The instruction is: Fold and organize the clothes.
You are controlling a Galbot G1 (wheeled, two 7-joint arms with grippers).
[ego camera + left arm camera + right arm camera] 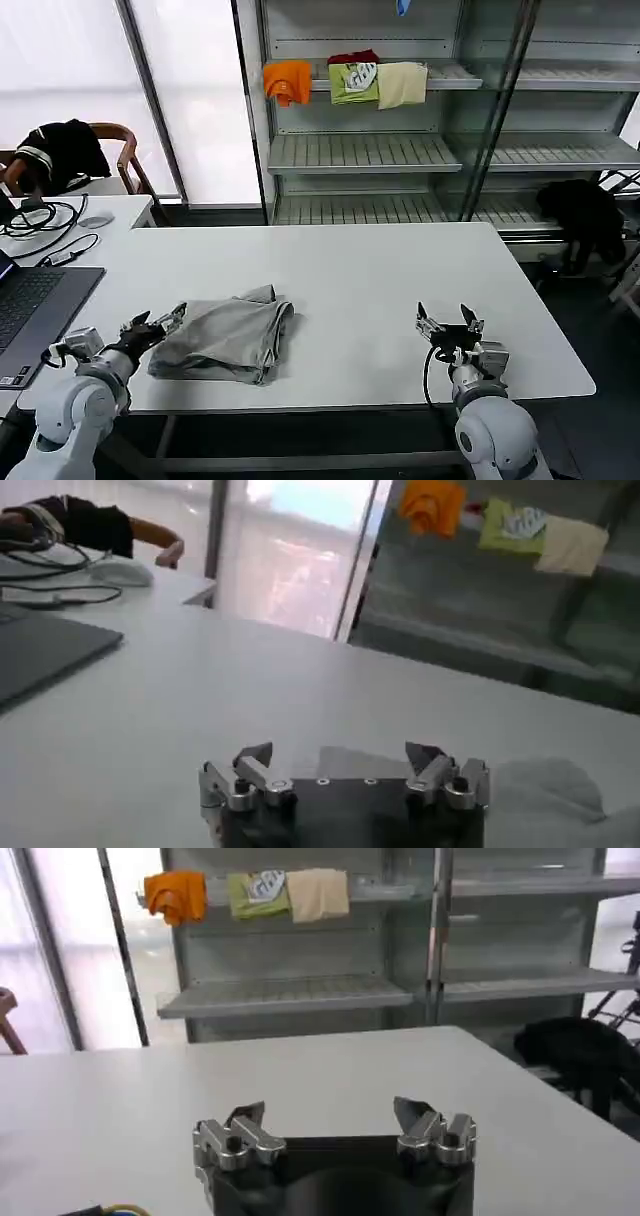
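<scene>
A light grey shirt lies folded into a loose bundle on the white table, left of centre near the front edge. My left gripper is open at the bundle's left edge, with nothing between its fingers. From the left wrist camera the left gripper points over the table, and a corner of the grey shirt shows beyond it. My right gripper stands open over bare table at the front right, well apart from the shirt. The right gripper holds nothing.
A laptop, cables and a mouse sit on the side desk to the left. Behind the table a shelf rack holds orange, green and cream folded garments. A black garment lies at the right.
</scene>
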